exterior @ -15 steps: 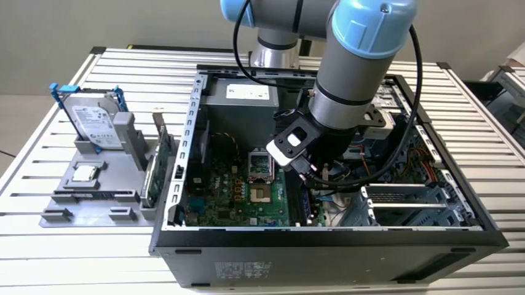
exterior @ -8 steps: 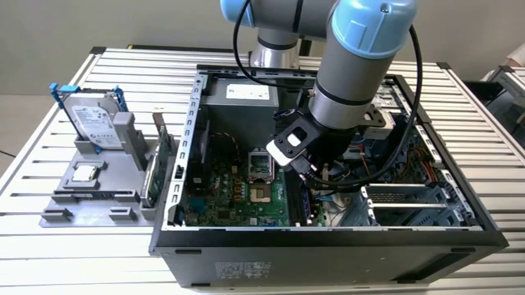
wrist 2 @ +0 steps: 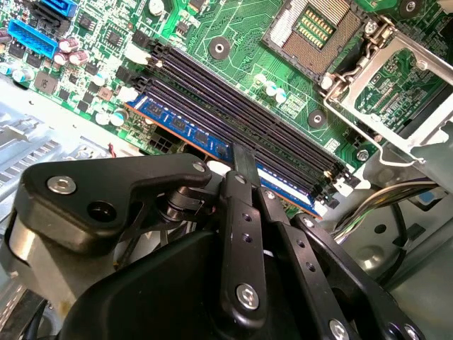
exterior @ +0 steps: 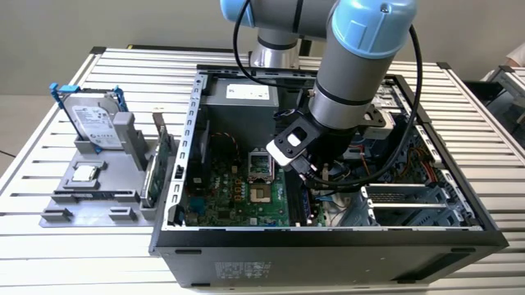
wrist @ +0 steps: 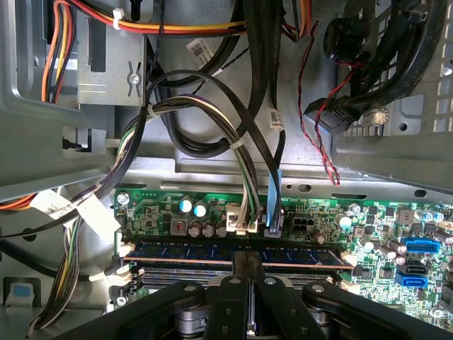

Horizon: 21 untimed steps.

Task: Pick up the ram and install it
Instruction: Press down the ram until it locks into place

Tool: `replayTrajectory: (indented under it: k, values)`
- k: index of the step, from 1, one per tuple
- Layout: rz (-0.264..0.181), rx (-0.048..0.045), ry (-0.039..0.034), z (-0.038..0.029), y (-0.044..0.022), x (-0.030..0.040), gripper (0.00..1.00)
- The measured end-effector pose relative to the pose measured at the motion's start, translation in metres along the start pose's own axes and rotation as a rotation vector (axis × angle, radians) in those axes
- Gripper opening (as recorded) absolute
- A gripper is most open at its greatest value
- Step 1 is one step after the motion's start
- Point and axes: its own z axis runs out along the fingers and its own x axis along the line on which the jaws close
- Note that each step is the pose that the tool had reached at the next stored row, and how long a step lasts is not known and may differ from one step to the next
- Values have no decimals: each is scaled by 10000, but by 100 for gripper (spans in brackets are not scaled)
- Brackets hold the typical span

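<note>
The arm reaches down into the open computer case (exterior: pixel 328 236), which lies on the slatted surface (exterior: pixel 484 123), and the tool (wrist 2: pixel 244 164) is down at the memory slots of the green motherboard (wrist 2: pixel 241 21). The ram (wrist 2: pixel 191 131) is a long blue stick with a row of dark chips along its face, standing on edge in the outermost slot, next to the empty black slots (wrist 2: pixel 233 99). In both wrist views the tool's two narrow fingers (wrist: pixel 244 263) meet the stick's top edge about midway along its length; they appear closed on it, pinching the thin board across its faces, though the contact itself is half hidden behind the tool body.

As for handling, the stick looks very light and stiff along its length, but thin and brittle: it would tolerate a straight push down far better than any twist or sideways lean. The flat faces carry chips, so the bare upper edge and the middle of the board seem the sensible places to grip, as here. The white latches (wrist 2: pixel 345 185) at the slot ends are visible; whether the stick is fully seated between them I cannot tell. Loose cables (wrist: pixel 244 152) hang close behind the slot
</note>
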Motion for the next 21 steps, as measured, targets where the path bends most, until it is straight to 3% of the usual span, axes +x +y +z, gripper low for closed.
replayTrajectory:
  k: [21]
  values:
    - [1,-5,17,-17,-1,-1,0]
